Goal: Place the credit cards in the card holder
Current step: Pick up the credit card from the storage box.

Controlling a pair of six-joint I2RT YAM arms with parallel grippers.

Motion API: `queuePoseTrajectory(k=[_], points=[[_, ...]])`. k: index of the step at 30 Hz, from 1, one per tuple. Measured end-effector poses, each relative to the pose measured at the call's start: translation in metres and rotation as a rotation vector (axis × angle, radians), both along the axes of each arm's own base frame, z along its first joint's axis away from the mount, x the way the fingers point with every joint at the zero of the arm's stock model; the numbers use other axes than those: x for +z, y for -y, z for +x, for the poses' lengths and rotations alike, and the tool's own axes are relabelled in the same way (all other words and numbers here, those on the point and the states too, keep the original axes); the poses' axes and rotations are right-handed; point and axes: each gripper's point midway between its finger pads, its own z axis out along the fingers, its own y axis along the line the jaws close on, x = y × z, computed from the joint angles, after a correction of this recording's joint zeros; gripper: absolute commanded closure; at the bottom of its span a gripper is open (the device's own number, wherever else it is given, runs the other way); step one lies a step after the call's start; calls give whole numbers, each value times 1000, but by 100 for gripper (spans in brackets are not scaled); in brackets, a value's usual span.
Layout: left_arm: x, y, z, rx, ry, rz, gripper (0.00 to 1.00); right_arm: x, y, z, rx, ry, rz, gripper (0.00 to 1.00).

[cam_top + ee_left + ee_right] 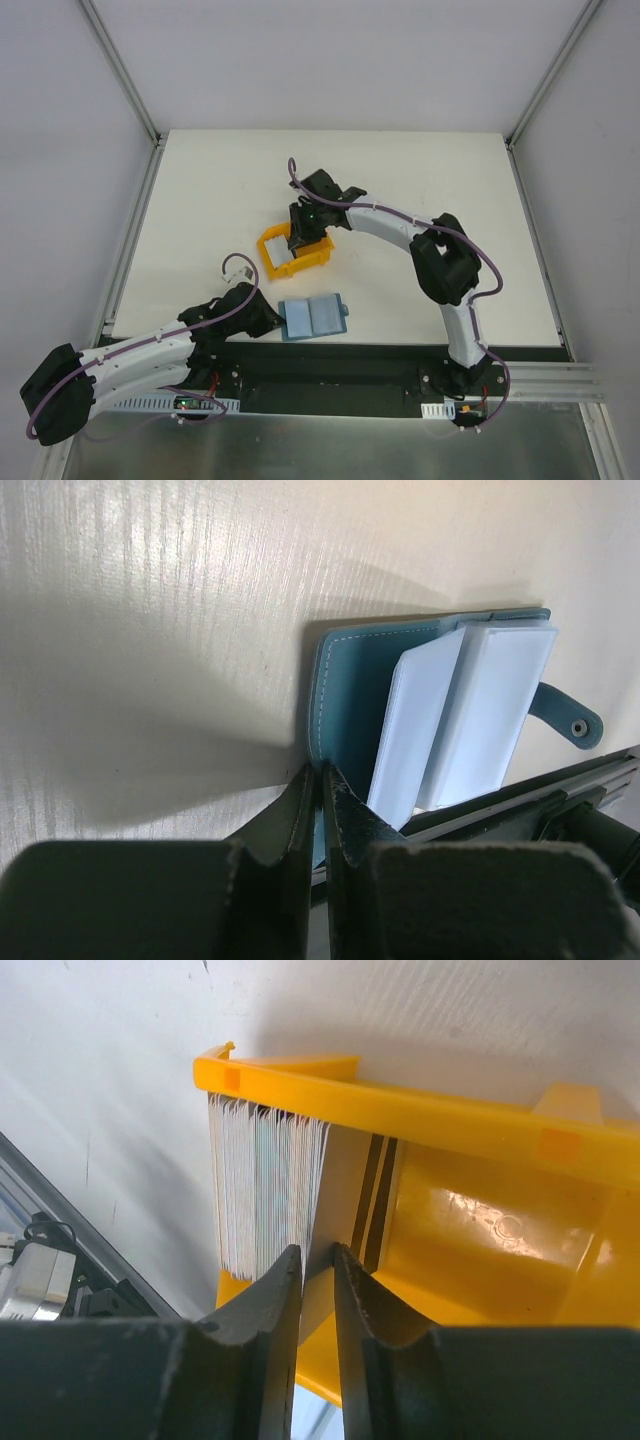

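You look down on a cream-white table (210, 200) that fills the middle of the overhead view. Plain pale grey walls (330, 60) close it in at the back and on both sides. Two slim metal posts (120, 70) run from the table's far corners to the top of that view. A black strip (340, 362) runs along the near edge, with a silver rail (550, 380) at its right end and a dull metal sheet (330, 445) below. The light is soft and even. Close up, your left wrist view shows fine streaks of glare and a broad, soft shadow on the tabletop.
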Motion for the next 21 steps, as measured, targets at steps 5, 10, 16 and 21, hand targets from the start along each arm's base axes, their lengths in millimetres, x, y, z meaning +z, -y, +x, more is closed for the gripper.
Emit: queuePoseTrajectory(k=[5, 10, 16, 21], points=[[0, 0, 1, 3, 0, 0, 97, 11, 3, 0, -4, 16, 13, 93], [0, 0, 1, 6, 0, -2, 96, 24, 8, 9, -24, 51, 21, 100], [0, 0, 1, 5, 0, -2, 97, 24, 15, 15, -25, 73, 5, 100], [0, 0, 1, 5, 0, -3, 98, 28, 24, 24, -37, 97, -5, 100]])
